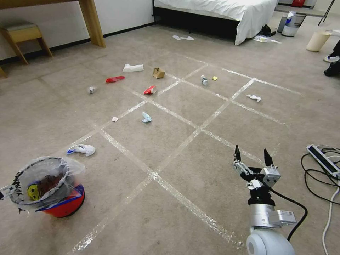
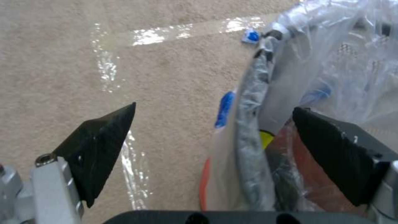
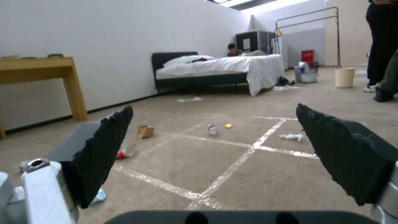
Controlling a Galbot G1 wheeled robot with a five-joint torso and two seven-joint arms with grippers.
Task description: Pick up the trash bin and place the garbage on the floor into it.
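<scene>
Head view: the trash bin [image 1: 46, 187] sits on the carpet at my near left, clear liner bunched over the rim, red base showing. Garbage is scattered ahead: a red wrapper [image 1: 114, 79], a small cardboard box [image 1: 158, 72], a bottle [image 1: 204, 80], a white wad [image 1: 81, 149]. My right gripper [image 1: 252, 155] is raised at near right, fingers spread wide, nothing in them.

Left wrist view: my left gripper [image 2: 213, 137] has its fingers wide apart straddling the bin's bagged rim [image 2: 253, 102], one finger outside, one inside, not closed on it.

Right wrist view: open fingers [image 3: 104, 149] frame the box [image 3: 145, 131] and bottle [image 3: 212, 129], well off.
</scene>
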